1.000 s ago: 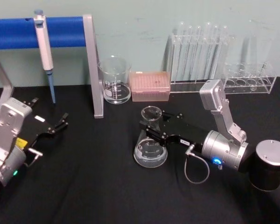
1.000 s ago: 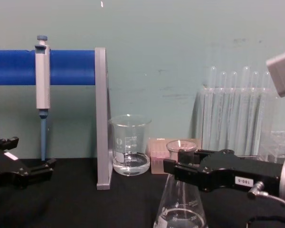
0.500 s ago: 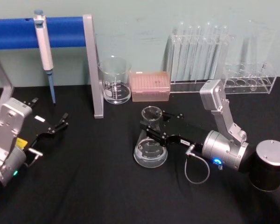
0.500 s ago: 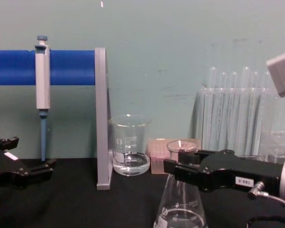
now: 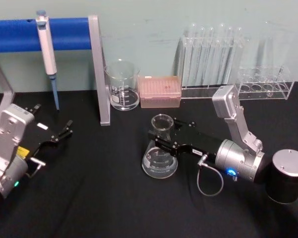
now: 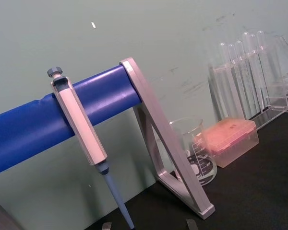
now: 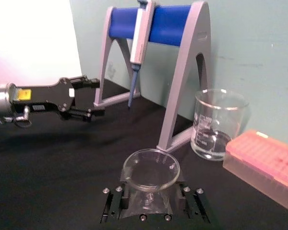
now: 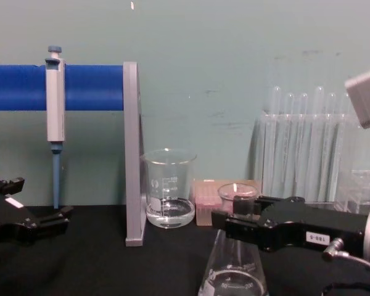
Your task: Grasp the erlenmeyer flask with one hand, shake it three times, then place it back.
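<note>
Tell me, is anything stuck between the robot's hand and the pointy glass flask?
No. The right gripper has its fingers around the erlenmeyer flask at the neck, with nothing visible between them. The left gripper sits off to the side.

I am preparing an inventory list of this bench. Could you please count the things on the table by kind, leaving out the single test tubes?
Flask: 1
Beaker: 1
Pink tip box: 1
Pipette: 1
Pipette stand: 1
Clear tube racks: 2
Total: 7
</note>
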